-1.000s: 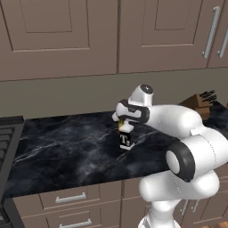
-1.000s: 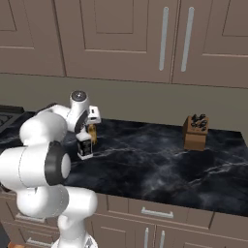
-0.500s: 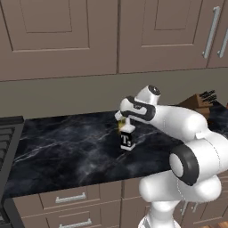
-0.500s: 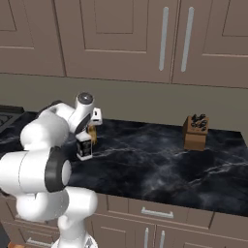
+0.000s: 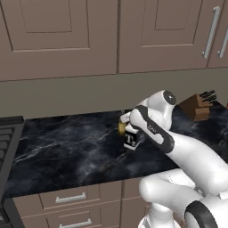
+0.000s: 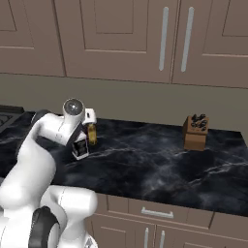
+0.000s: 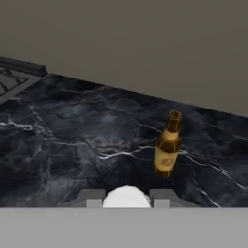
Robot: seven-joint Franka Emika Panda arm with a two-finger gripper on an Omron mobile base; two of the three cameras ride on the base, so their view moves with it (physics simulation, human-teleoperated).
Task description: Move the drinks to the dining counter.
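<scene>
Two drinks show at the black, white-veined marble tabletop (image 5: 67, 151) beneath the brown panelled cabinets (image 5: 58, 35): one slim amber beer bottle (image 7: 167, 144) and one squat white bottle (image 5: 130, 139), tilted under the claw. The white bottle wears a black label with a large white "T", readable from the left base camera; from the right side the same bottle (image 6: 80, 148) shows as a dark-labelled block just in front of the amber one (image 6: 91, 133). The amber bottle has a pale oval label on its belly, but any writing on it is too small to read. It stands upright, just behind and beside the white bottle, and the two look close together, perhaps touching. The claw (image 5: 130, 126) sits down over the top of the white bottle, and in the hand camera the bottle's round white cap (image 7: 126, 197) fills the gap between the two grey finger tips (image 7: 89, 197), which press in at either side; so the claw looks narrowed onto that cap, though the base cameras hide the contact behind the wrist and I would not swear to it. One wooden knife block (image 6: 195, 132) with dark handles stands well off to the right on the same tabletop. One black stove edge (image 5: 9, 138) shows at the far left. Two drawer handles (image 5: 71, 199) show below the tabletop from the left side.
</scene>
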